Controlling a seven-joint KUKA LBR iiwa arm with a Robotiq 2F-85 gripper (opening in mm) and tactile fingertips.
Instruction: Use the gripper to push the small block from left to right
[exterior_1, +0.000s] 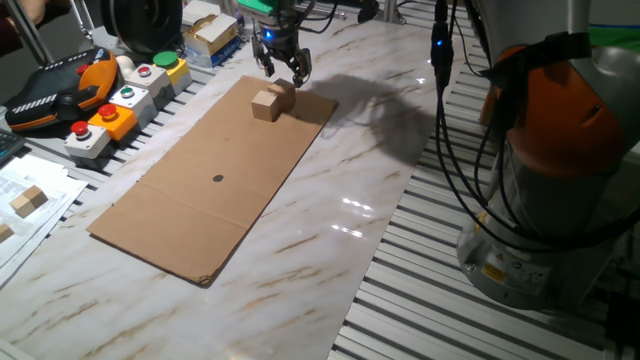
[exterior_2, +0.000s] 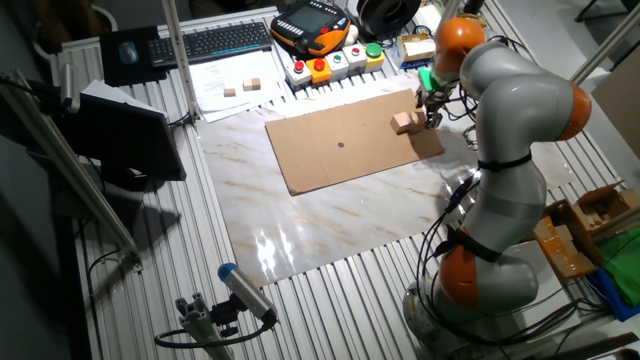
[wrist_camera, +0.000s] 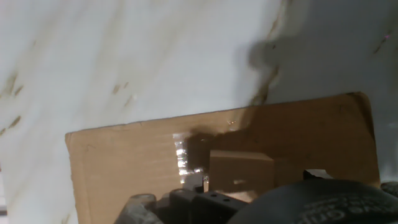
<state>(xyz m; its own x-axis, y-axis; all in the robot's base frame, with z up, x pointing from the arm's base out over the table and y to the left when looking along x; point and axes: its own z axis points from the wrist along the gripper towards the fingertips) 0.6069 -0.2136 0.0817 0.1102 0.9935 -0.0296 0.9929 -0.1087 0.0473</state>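
Cardboard (wrist_camera: 124, 162) fills the bottom of my hand view, and on it, right under my dark fingers, sits the small block (wrist_camera: 241, 169). Left of the sheet in one fixed view stand the button boxes (exterior_1: 120, 105); then comes the cardboard's long bare stretch with its dark centre dot (exterior_1: 218, 180), then the small block (exterior_1: 268, 102) near the far end, and just beyond it my gripper (exterior_1: 281, 72), hanging low with its fingertips close to the block's top rear edge in the picture, though whether they touch it, and how high they are against the block, I cannot tell for sure. My fingers look almost fully spread around nothing (I hold no object).

What worries me: if I meet the block high up rather than flat against a side, a push could tip it over or let my fingers ride across the top. An off-centre contact would spin it and let it slip out sideways. It also lies close to the cardboard's edge and corner, so it may catch there or drop onto the marble (exterior_1: 380, 150). Pressing too low, I could drag the whole sheet along instead.
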